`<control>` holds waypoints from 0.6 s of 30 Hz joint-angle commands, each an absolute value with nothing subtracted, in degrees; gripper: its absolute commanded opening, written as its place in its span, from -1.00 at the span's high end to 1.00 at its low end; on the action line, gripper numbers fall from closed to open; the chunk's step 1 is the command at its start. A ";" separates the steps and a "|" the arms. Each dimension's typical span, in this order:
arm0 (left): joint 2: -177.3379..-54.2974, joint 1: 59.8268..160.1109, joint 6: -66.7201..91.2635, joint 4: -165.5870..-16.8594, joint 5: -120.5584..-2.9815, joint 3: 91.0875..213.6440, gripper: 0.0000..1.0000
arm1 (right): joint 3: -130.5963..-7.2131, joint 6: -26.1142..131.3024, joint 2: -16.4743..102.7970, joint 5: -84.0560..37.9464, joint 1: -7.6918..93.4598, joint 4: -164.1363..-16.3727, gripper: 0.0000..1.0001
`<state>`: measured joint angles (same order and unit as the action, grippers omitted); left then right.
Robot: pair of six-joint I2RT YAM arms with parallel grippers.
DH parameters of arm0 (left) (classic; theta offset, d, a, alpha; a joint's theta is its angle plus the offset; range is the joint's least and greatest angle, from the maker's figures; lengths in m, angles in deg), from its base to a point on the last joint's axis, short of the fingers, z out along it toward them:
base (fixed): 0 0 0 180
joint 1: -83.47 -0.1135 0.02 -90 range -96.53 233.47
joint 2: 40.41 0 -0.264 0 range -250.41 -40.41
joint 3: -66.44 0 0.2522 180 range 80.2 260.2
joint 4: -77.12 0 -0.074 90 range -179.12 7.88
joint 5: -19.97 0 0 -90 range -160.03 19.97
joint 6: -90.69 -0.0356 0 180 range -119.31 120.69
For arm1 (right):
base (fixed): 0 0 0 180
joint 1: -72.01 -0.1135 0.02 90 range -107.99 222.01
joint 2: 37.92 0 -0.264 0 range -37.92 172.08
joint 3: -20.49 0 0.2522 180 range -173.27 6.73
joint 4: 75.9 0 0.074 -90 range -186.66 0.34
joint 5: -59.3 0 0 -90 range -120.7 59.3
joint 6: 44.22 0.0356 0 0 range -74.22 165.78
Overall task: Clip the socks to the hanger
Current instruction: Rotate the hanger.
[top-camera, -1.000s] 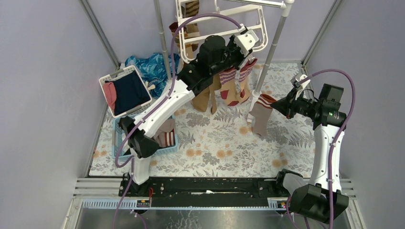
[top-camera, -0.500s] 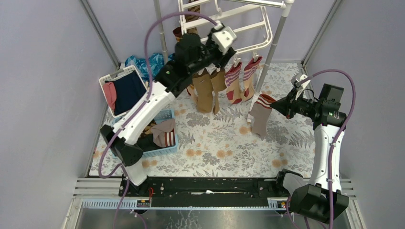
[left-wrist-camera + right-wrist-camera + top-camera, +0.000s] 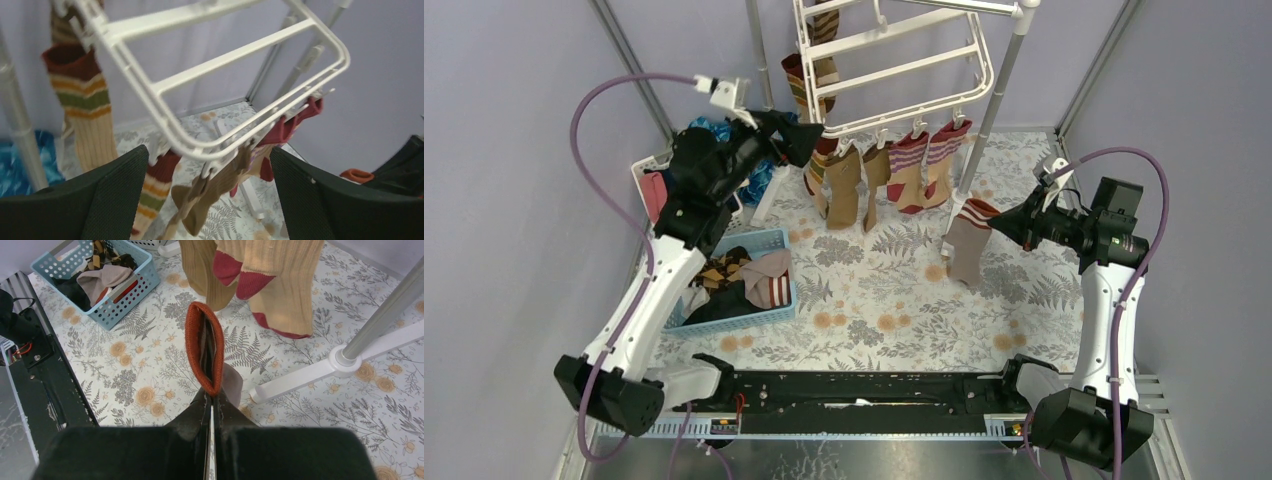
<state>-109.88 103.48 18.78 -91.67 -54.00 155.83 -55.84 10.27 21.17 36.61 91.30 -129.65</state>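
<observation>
We see the right gripper (image 3: pixel 1016 222), jaws pinching the striped cuff of a tan sock (image 3: pixel 969 248). It hangs lengthwise, toe down toward the floral table (image 3: pixel 894 300), right of the hanger (image 3: pixel 225 58). The left gripper (image 3: pixel 804 138) hovers at the hanger's left corner, jaws spread wide, holding nothing. The clipped socks (image 3: pixel 911 170) dangle cuffs-up.

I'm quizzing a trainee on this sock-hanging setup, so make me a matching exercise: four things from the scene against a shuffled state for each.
1. left end effector
2. right end effector
3. blue basket
4. hanger

A. holds loose socks
B. open, empty
C. carries clipped socks along one edge
D. shut on a sock

Pairs: 1-B, 2-D, 3-A, 4-C.
</observation>
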 commanded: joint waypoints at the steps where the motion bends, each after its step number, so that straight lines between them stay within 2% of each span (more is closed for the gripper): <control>1: -106.14 100.82 28.98 -99.52 -62.67 147.98 -0.86 | -55.45 10.87 20.15 40.17 91.64 -129.04 1.00; 4: -108.83 100.43 35.22 -98.20 -62.40 148.75 -0.77 | -55.17 11.06 20.01 40.15 91.70 -128.70 1.00; 8: -112.86 100.43 46.43 -95.11 -65.22 152.04 -0.77 | -54.44 11.90 19.47 39.80 91.70 -127.60 1.00; 10: -113.73 100.58 50.66 -95.49 -65.86 152.07 -0.82 | -53.99 12.60 19.16 39.75 91.62 -126.85 1.00; 11: -114.36 100.87 52.09 -94.27 -66.61 152.69 -0.96 | -53.92 12.79 19.13 39.83 91.69 -126.62 1.00; 18: -121.66 107.24 53.24 -79.09 -80.68 163.63 -0.98 | -53.78 12.94 19.12 40.06 91.69 -126.49 1.00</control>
<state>-118.91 104.20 49.79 -86.55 -71.73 157.93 -53.74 11.89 20.19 37.95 91.32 -127.88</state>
